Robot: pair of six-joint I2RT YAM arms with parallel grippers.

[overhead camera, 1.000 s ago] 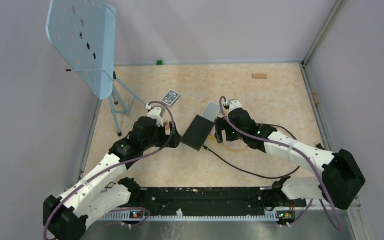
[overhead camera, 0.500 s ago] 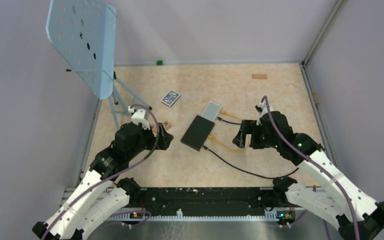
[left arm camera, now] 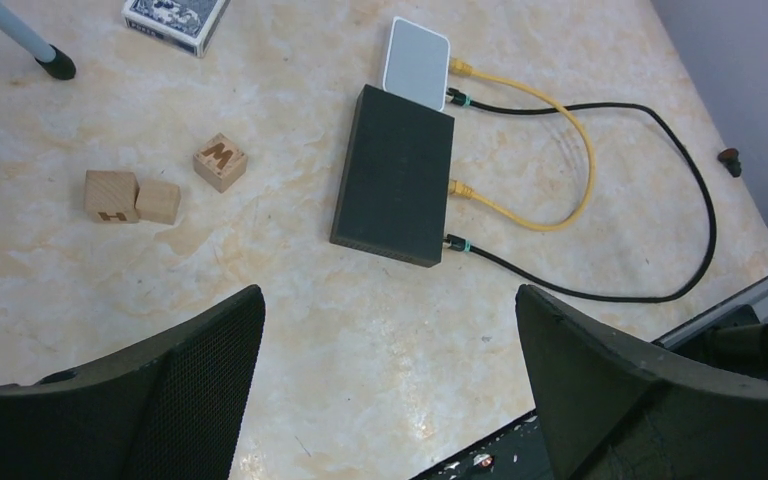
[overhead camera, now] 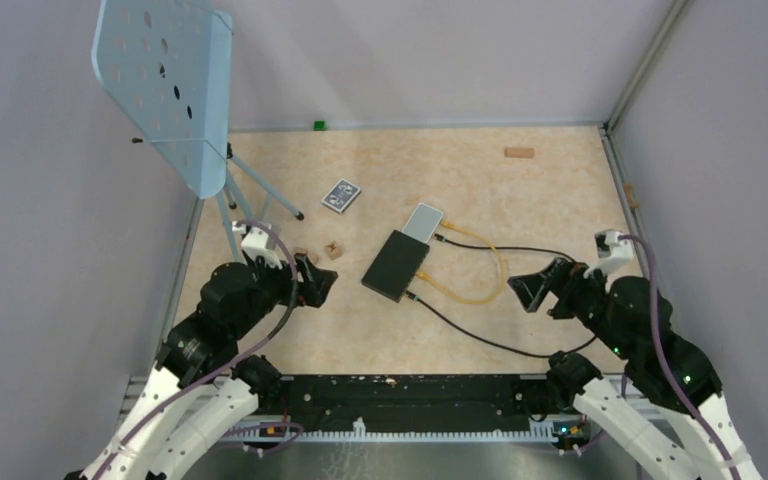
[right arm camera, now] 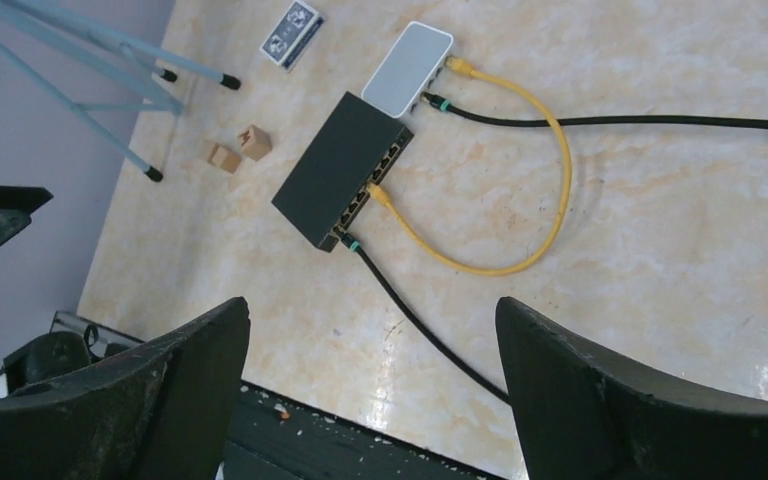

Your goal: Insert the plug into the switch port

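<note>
Currently my left gripper (overhead camera: pixel 320 283) and right gripper (overhead camera: pixel 538 288) both hang wide open and empty, with the black switch (overhead camera: pixel 396 265) between them, its long axis running from 1 to 7 o'clock in the overhead view. Its port edge (right arm camera: pixel 372 178) faces 4 o'clock, toward my right gripper, though my left sits nearer. The yellow plug (right arm camera: pixel 375 190) and black plug (right arm camera: pixel 350 243) look seated there, but I can't confirm they are fully home.
</note>
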